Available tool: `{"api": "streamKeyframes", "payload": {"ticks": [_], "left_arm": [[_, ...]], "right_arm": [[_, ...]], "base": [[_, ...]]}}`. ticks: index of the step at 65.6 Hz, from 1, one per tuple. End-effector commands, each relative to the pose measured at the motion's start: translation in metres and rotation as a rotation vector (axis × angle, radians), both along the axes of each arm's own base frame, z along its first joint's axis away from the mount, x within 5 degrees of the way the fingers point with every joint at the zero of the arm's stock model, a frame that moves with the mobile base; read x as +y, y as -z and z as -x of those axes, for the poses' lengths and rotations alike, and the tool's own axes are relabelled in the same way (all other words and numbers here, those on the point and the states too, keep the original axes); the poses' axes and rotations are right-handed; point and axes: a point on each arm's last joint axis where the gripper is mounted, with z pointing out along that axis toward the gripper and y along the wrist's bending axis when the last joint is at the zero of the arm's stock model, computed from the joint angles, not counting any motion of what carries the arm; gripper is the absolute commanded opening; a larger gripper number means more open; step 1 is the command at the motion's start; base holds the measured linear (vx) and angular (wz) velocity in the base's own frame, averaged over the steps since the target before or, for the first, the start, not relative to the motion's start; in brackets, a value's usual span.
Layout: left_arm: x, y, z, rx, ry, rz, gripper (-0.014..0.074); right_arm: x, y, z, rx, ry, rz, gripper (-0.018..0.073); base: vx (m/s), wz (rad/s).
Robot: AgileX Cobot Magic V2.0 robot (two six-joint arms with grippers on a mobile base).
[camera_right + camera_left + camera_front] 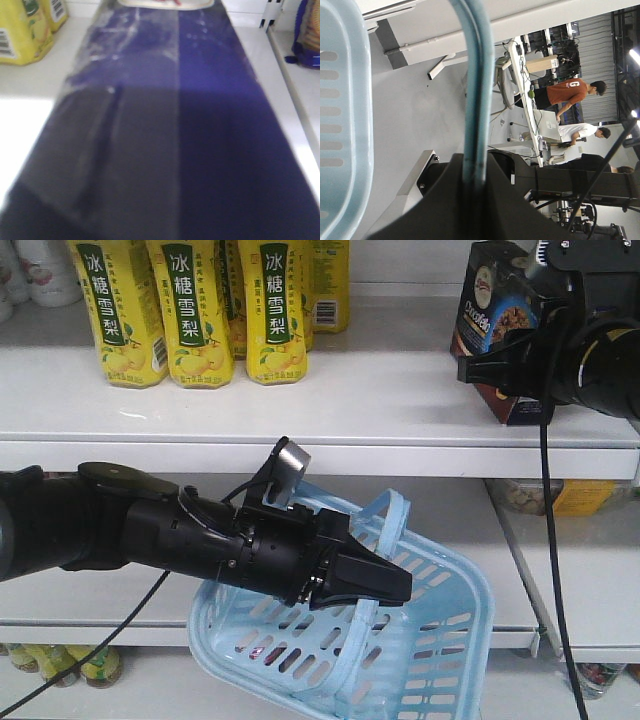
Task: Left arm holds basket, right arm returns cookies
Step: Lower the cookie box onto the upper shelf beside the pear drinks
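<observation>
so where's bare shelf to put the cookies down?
Free: upper shelf between the yellow bottles and the cookies held by the right gripper. Crowded: the bottle row at the left. Below, the left gripper holds the basket.

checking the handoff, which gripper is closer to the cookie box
Right. The right gripper is clamped on the cookie box at the upper shelf; the left gripper is well below, holding the basket handle.
</observation>
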Motion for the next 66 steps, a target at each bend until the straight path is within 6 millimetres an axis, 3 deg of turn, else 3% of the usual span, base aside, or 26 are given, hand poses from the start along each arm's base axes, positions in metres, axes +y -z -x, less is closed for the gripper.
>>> {"api": "streamKeyframes", "payload": {"ticks": [1,16,25,45,66], "left_arm": [[0.003,-0.038,-0.009,-0.053,-0.111,0.149,-0.0003],[0.003,-0.038,-0.009,-0.053,-0.111,0.149,-0.0003],[0.003,-0.038,-0.009,-0.053,-0.111,0.149,-0.0003],[0.003,-0.038,-0.009,-0.053,-0.111,0.149,-0.0003],[0.003,-0.038,-0.009,-0.053,-0.111,0.149,-0.0003]], "right_arm": [[-0.008,0.021,0.001,0.155,0.091,0.032,0.0283],[-0.007,0.015,0.007,0.147,0.056,0.035,0.0466],[-0.009,0.005,0.013,0.118,0.055,0.028,0.0529],[-0.014,-0.020,0.033,0.049,0.051,0.003,0.0538],[-0.021,-0.053,0.071,-0.035,0.015,-0.044,0.0538]], "base": [[0.00,0.00],[0.00,0.00],[0.00,0.00],[0.00,0.00],[0.00,0.00]]}}
